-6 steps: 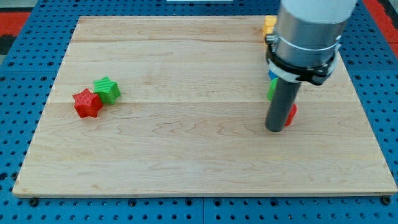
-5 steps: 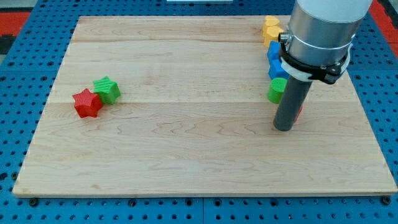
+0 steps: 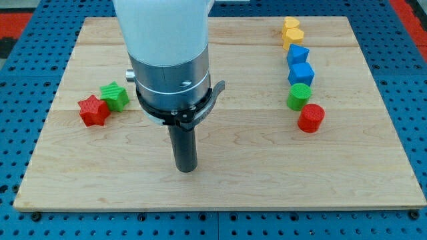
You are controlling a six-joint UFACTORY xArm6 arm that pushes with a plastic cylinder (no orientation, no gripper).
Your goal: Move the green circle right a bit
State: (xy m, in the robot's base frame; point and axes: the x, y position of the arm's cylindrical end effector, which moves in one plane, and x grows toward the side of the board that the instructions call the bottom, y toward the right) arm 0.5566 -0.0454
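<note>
The green circle (image 3: 299, 97) is a short green cylinder at the view's right, in a column of blocks. Just below it to the right stands a red cylinder (image 3: 311, 118). My tip (image 3: 187, 168) rests on the board in the lower middle, far to the left of the green circle and touching no block.
Above the green circle stand a blue cube (image 3: 301, 73), a blue block (image 3: 297, 53) and two yellow blocks (image 3: 291, 31). A green star (image 3: 114, 95) and a red star (image 3: 93, 111) sit together at the view's left. The wooden board (image 3: 220, 187) lies on a blue pegboard.
My tip has jumped from beside the red cylinder at the right to the board's lower middle. The green circle and red cylinder now show fully.
</note>
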